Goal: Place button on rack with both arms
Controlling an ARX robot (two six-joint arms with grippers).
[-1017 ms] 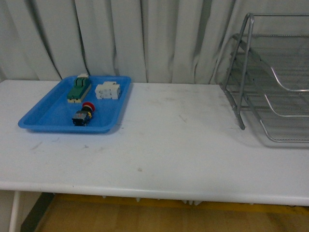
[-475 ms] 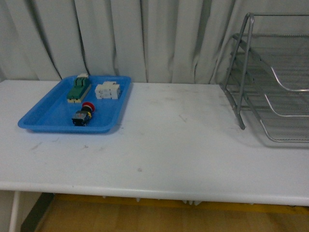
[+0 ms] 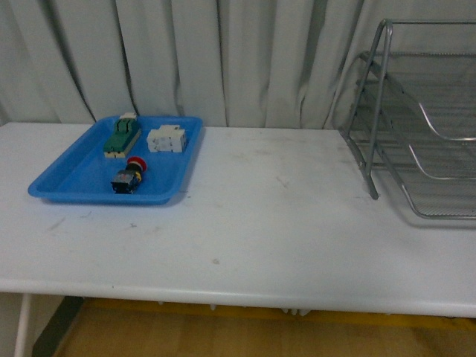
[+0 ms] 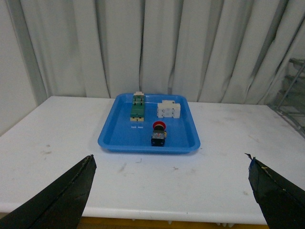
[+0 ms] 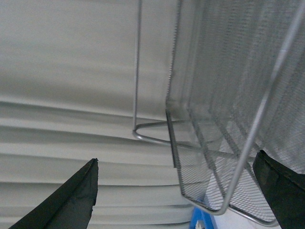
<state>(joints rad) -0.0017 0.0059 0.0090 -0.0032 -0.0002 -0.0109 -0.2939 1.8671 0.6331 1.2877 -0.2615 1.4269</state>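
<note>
Button (image 3: pixel 128 177) is found in the tray (image 3: pixel 67 186), well apart from the rack (image 3: pixel 387 97). Left fingers (image 4: pixel 62 200), spread wide and empty, are aimed at it for pickup; right fingers (image 5: pixel 66 200), likewise parted and empty, are held near the rack.

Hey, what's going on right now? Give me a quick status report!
Left tool and right tool open, holding nothing. Button lying in blue tray, untouched. Rack across the table, nothing between.
</note>
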